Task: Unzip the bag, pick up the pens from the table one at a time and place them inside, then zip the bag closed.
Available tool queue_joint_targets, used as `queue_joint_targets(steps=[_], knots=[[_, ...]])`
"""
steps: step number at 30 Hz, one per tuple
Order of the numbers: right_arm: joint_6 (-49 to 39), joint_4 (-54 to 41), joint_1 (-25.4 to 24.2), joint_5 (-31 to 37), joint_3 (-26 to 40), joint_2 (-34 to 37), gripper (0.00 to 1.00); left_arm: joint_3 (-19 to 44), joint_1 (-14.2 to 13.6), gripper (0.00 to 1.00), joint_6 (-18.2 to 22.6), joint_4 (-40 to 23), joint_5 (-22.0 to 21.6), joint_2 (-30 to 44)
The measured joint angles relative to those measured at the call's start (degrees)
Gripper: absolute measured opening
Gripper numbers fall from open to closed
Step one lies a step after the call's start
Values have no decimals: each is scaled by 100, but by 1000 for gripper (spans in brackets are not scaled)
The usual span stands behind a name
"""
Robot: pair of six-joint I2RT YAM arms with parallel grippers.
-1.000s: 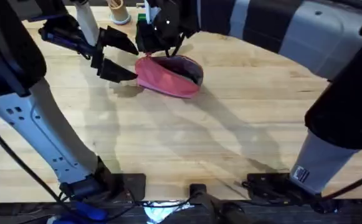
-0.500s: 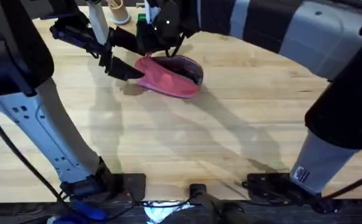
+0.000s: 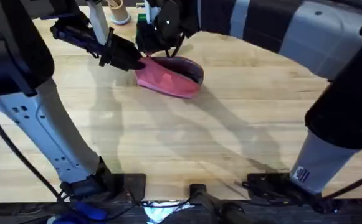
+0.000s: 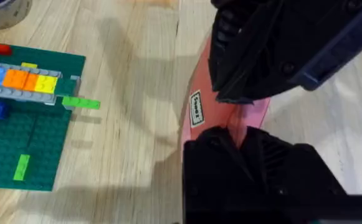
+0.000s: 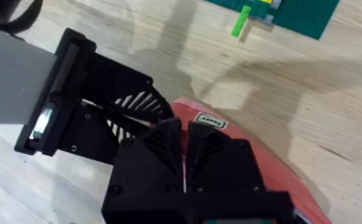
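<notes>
The bag [image 3: 168, 76] lies on the table [image 3: 187, 137] toward its far side, a little left of the middle, its dark-lined mouth turned to the right. The left end effector [image 3: 136, 62] sits at the bag's near-left end, touching the pink fabric there. In the left wrist view [image 4: 243, 118] its black fingers are drawn close with a narrow strip of the bag [image 4: 196, 115] between them, so it seems to be pinching that end, though the contact itself is mostly hidden by the fingers. The right end effector [image 3: 159, 50] hangs over the bag's far edge, directly above the fabric. In the right wrist view [image 5: 184, 140] its fingers are pressed nearly together with the red fabric [image 5: 274, 168] just beneath them; I cannot tell whether anything is caught between them.

A second ago the left end effector was already at the bag's left end, with its fingers spread wide. Since then it has moved slightly right at the bag's end and its fingers have come together on it. The bag and the right end effector have stayed where they were.

A green brick baseplate [image 4: 25, 130] with coloured bricks lies on the table beside the bag.
</notes>
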Motion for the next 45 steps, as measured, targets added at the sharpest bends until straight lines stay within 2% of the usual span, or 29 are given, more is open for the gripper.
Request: queue_joint_targets(steps=[11,21,33,40,42,45], knots=[[-211,-784,-283,-136,16,0,32,0,-51,43,0,-2,16,0],[-504,-1603,-970,-13,26,-7,33,0,-24,43,-2,9,-20,0],[-829,-1693,-1150,20,26,-15,33,0,-24,42,-2,9,-22,0],[-1836,-1693,-1152,-445,26,-781,31,0,-24,42,-2,9,-22,0],[-2155,-1693,-1150,-692,26,-1028,60,0,-24,42,-2,11,-24,0],[-2558,-1695,-1150,-1045,26,-1326,206,0,-25,42,-2,9,-25,0]])
